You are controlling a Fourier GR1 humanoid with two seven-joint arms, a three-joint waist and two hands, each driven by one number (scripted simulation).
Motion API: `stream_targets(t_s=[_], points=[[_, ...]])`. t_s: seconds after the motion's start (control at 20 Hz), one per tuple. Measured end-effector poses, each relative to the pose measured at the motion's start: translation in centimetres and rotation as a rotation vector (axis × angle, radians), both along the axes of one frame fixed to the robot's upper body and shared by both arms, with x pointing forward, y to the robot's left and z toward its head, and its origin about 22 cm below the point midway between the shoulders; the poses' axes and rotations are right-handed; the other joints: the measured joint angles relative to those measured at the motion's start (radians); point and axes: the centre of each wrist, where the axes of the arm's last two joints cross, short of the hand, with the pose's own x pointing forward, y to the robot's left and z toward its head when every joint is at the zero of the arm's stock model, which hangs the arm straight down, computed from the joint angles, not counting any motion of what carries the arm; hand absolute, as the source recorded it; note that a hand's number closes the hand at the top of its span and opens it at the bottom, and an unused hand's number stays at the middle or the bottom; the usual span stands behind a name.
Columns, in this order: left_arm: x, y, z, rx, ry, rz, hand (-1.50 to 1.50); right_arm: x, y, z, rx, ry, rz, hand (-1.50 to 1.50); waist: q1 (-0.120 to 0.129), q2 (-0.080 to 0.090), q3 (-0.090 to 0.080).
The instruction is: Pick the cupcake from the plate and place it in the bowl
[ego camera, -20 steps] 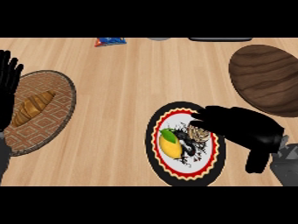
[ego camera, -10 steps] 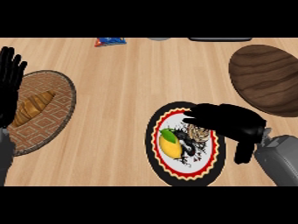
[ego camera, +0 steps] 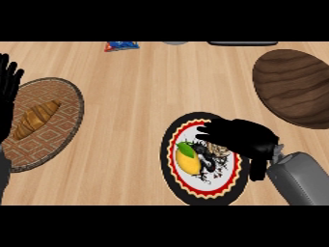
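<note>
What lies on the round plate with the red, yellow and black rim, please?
A yellow lemon with a green leaf lies at its left. The black right hand covers the upper right, hiding whatever sits there.

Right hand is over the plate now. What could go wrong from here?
1. The lemon lies right beside the cupcake on the plate; the right hand might knock or catch it instead.
2. The hand covers part of the cupcake, so the hold cannot be checked; it may tip on the way to the bowl.
</note>
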Motion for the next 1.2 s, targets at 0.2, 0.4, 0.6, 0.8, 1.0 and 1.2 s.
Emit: stream_targets(t_s=[0.2, 0.4, 0.6, 0.8, 1.0, 1.2], points=[[-0.7, 0.4, -0.4, 0.002, 0.000, -0.002, 0.00, 0.4, -0.3, -1.1, -0.011, 0.006, -0.003, -1.50, 0.001, 0.000, 0.000], [-0.9, 0.4, -0.8, -0.001, 0.002, -0.005, 0.00, 1.0, 0.4, -2.3, -0.027, 0.009, -0.020, -1.50, 0.001, 0.000, 0.000], [-0.3, 0.0, -0.5, 0.004, 0.003, -0.008, 0.00, 1.7, 0.9, -3.2, -0.043, 0.010, -0.053, -1.50, 0.000, 0.001, 0.000], [-0.8, 0.1, -0.1, -0.002, 0.006, -0.010, 0.00, 2.0, 0.5, -4.2, -0.064, 0.008, -0.061, 1.50, 0.001, 0.000, 0.000], [-0.8, 0.1, -0.4, -0.001, 0.004, -0.009, 0.00, 2.6, 0.3, -4.8, 0.000, -0.032, -0.031, 1.50, 0.001, -0.002, -0.003], [-0.5, 0.2, -0.4, -0.004, 0.003, -0.007, 0.00, 3.0, 0.8, -4.3, 0.030, -0.069, -0.002, 1.50, -0.001, -0.003, -0.004]])
